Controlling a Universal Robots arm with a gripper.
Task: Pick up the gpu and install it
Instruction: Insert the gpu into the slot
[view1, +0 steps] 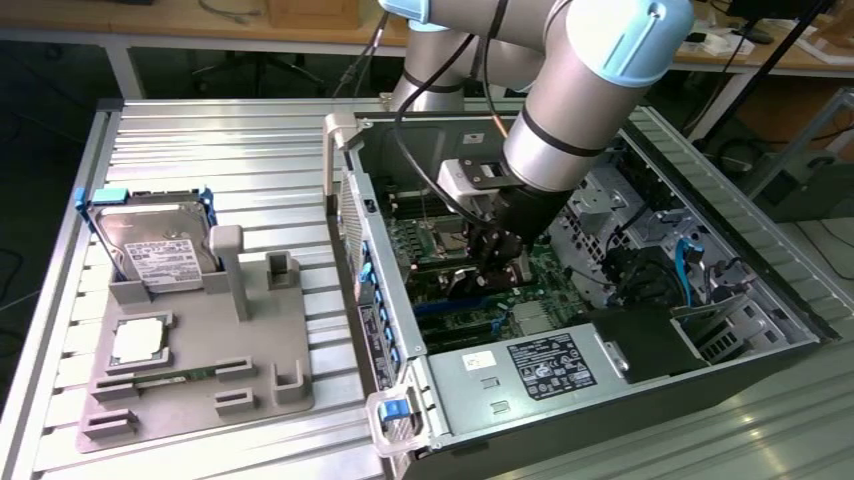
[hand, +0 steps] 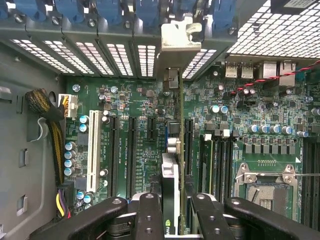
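My gripper (view1: 495, 262) is down inside the open computer case (view1: 747, 250), over the green motherboard (view1: 441, 265). In the wrist view the gpu (hand: 171, 175) shows edge-on between the black fingers (hand: 150, 215), standing upright over the board's expansion slots. Its silver end bracket (hand: 179, 37) reaches the slotted rear wall of the case. The gripper (hand: 176, 220) is shut on the gpu. Whether the card's edge sits in the slot I cannot tell.
On the grey fixture plate (view1: 200, 360) at the exterior view's left stand a hard drive (view1: 158, 255), a processor (view1: 140, 340) and a memory stick (view1: 187, 377). Inside the case are the power supply (view1: 534, 365), a cable bundle (hand: 50, 120), a white slot (hand: 93, 150) and the processor socket (hand: 265, 185).
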